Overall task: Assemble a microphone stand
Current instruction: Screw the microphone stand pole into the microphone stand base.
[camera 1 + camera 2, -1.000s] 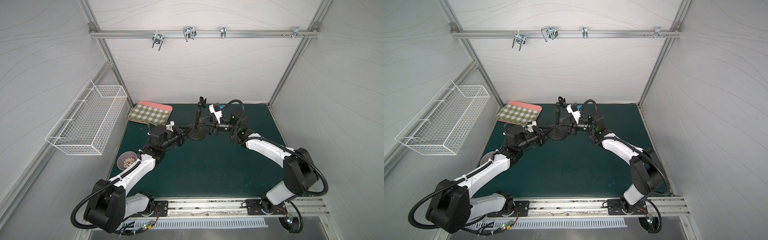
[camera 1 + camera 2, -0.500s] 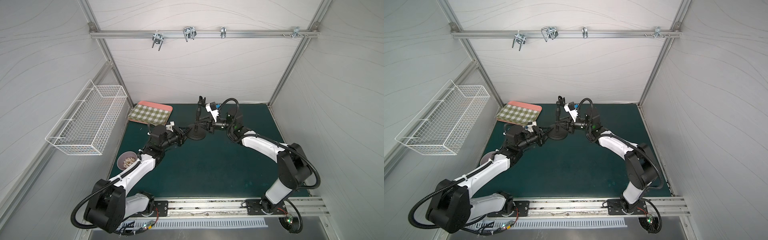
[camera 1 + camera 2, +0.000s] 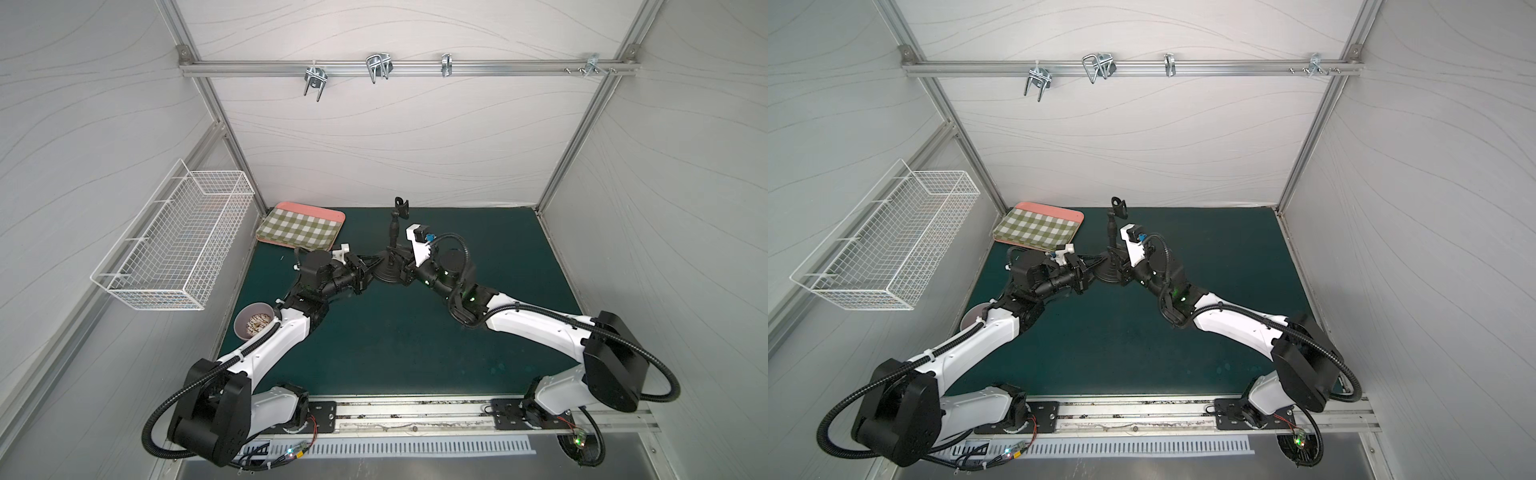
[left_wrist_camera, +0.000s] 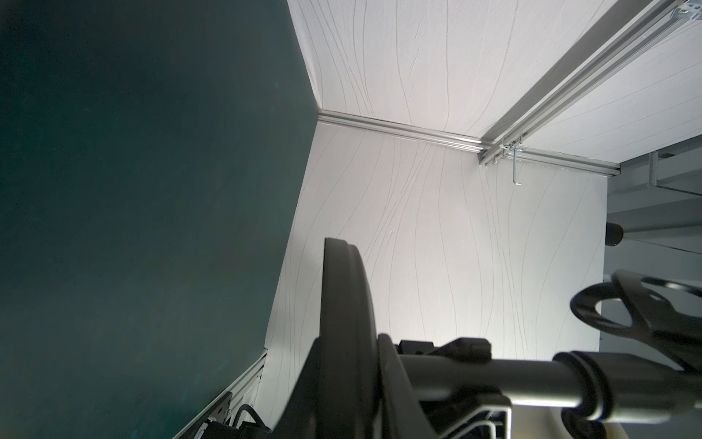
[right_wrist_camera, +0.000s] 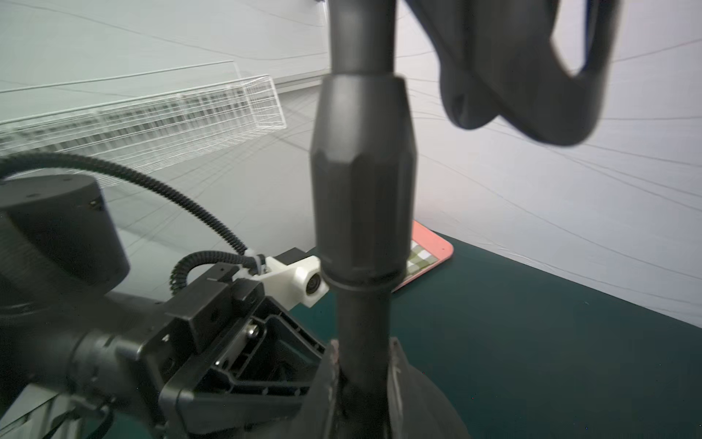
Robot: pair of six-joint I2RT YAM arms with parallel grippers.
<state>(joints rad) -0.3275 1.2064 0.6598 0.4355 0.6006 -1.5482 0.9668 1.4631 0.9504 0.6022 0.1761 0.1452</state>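
Observation:
The black microphone stand stands upright at the back middle of the green mat in both top views, with its disc base (image 3: 384, 273), thin rod (image 3: 394, 232) and U-shaped clip (image 3: 401, 206) joined. My left gripper (image 3: 371, 266) is shut on the base's rim from the left. In the left wrist view the base (image 4: 345, 296) shows edge-on between the jaws. My right gripper (image 3: 399, 261) is shut on the rod just above the base. In the right wrist view its fingertips (image 5: 327, 384) press both sides of the rod (image 5: 362, 327), below the ribbed collar (image 5: 362, 182).
A checked tray (image 3: 300, 227) lies at the back left of the mat. A small bowl (image 3: 254, 325) sits beside my left arm. A white wire basket (image 3: 174, 245) hangs on the left wall. Metal hooks (image 3: 376, 68) hang from the rail overhead.
My right arm has moved in toward the stand and its gripper has shut on the rod. The left gripper has kept its hold on the base.

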